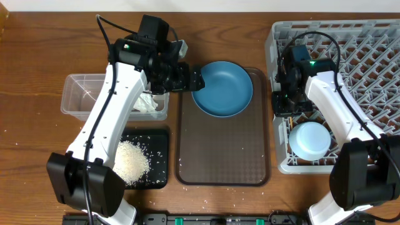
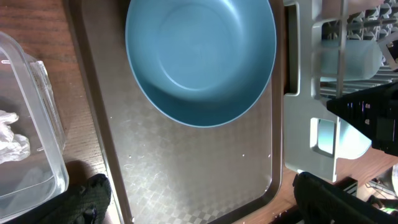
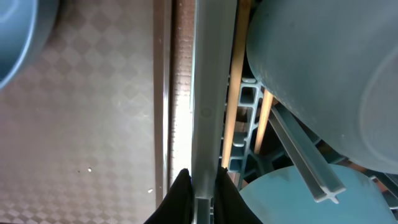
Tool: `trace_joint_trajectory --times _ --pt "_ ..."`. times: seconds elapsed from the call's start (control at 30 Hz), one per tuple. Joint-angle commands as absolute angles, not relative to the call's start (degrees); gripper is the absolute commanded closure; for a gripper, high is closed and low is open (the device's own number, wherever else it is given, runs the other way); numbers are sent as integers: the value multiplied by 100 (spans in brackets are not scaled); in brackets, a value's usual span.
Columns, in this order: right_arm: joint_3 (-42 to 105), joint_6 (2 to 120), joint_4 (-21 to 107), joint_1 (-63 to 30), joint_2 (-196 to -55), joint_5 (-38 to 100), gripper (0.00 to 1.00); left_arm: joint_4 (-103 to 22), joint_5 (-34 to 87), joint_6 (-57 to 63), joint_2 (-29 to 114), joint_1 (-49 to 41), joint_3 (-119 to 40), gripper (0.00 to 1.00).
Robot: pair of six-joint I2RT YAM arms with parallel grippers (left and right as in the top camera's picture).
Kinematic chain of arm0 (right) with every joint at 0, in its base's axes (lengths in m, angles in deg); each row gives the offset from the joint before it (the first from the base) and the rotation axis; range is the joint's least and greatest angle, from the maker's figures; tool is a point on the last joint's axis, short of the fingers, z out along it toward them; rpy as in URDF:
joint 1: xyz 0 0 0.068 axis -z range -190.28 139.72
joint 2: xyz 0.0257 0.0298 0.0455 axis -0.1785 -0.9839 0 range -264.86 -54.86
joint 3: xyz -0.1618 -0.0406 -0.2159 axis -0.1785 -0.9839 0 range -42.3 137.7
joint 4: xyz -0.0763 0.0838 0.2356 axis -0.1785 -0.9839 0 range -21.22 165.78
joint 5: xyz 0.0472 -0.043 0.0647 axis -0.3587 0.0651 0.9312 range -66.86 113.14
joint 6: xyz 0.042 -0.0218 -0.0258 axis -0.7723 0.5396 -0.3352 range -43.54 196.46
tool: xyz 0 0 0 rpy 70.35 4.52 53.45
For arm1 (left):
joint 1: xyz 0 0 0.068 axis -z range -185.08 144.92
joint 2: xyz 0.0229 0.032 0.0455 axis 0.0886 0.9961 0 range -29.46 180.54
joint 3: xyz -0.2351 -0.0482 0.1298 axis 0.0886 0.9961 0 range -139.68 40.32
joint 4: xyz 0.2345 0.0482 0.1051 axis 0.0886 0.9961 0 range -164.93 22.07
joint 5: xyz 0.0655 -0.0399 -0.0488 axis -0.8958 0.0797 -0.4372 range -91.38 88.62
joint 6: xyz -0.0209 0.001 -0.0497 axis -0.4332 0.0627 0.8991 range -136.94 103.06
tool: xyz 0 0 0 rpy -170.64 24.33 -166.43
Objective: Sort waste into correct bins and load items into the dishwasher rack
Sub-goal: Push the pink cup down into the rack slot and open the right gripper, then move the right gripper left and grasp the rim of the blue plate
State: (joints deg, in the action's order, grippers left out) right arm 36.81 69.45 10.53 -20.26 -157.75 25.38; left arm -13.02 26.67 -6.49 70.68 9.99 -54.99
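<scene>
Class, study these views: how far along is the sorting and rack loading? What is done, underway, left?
Done: white paper lies in the clear tub, rice on the black tray, a pale bowl in the rack. In hand: the open left gripper is well above the blue plate, not gripping it. Left: the plate, on the brown tray, needs racking.

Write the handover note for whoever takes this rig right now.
Left gripper: open, high above the left side of the large round blue plate, which lies on the brown textured serving tray.
Right gripper: shut on the left wall of the grey plastic dishwasher rack.
Done: crumpled white paper in the clear plastic tub; rice grains in the black tray; pale bowl racked.
Left: plate into rack. Cups, chopsticks not clearly visible.
</scene>
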Motion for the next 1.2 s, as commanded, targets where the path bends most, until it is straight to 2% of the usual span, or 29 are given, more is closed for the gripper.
trace_joint_trajectory --times 0.0,0.2,0.47,0.73,0.87,1.03,1.17 --pt "3677 6923 1225 -2083 -15644 2663 94 -1283 2595 -686 7081 988 -5541 4" --pt "3677 6873 1214 -2081 -15644 2661 93 -1283 2595 -686 7081 988 -5541 4" --pt "3858 6886 1188 -2033 -15644 2615 65 -1283 2598 -686 7081 988 -5541 4" --pt "5224 7031 519 -2035 -15642 2624 62 -1283 2598 -686 7081 988 -5541 4" --pt "5880 7031 274 -2129 -15642 3087 58 -1283 2595 -686 7081 988 -5541 4" --pt "5952 7031 390 -2334 -15646 3824 53 -1283 2598 -686 7081 988 -5541 4" --pt "5915 7028 607 -2577 -15646 3863 49 -1283 2595 -686 7081 988 -5541 4"
